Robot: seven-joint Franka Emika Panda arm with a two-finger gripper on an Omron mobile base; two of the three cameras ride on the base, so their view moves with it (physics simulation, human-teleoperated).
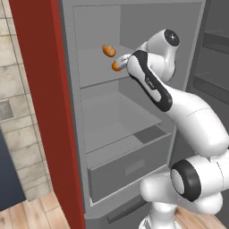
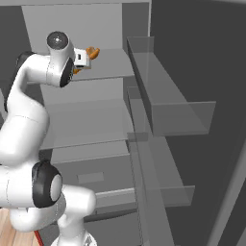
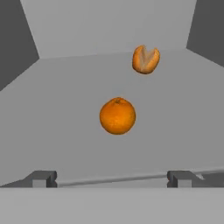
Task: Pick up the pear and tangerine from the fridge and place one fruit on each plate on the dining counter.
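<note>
A white robot arm reaches into the open fridge (image 1: 134,134), a tall grey cabinet with a red side panel. Its wrist is level with the upper shelf (image 3: 61,131), and the gripper (image 3: 112,178) points straight in along it.

Seen from the hand, the jaws are spread wide and released, with nothing between them. Their two dark tips sit at about seven and five o'clock at the bottom of that view.

The tangerine (image 3: 117,115) rests on the bare grey shelf, almost dead centre ahead of the jaws and well apart from them. It is a smooth, round, bright-orange ball. Behind it, toward one o'clock, lies an orange-brown pear, clear of the tangerine and nearer the back wall.

From the left base view, the tangerine (image 1: 116,66) peeps out beside the forearm, with the pear (image 1: 108,50) just beyond. From the right base view the hand blocks most of the shelf, and the orange shape past it is probably the pear (image 2: 92,53).

The tangerine will likely be light, with a slightly soft skin, and it could roll away if nudged. The safest hold would seem to be across its widest middle, one jaw on each side, closing gently so it neither squirts out nor bruises. The jaws look wide enough to straddle it once they advance.
</note>
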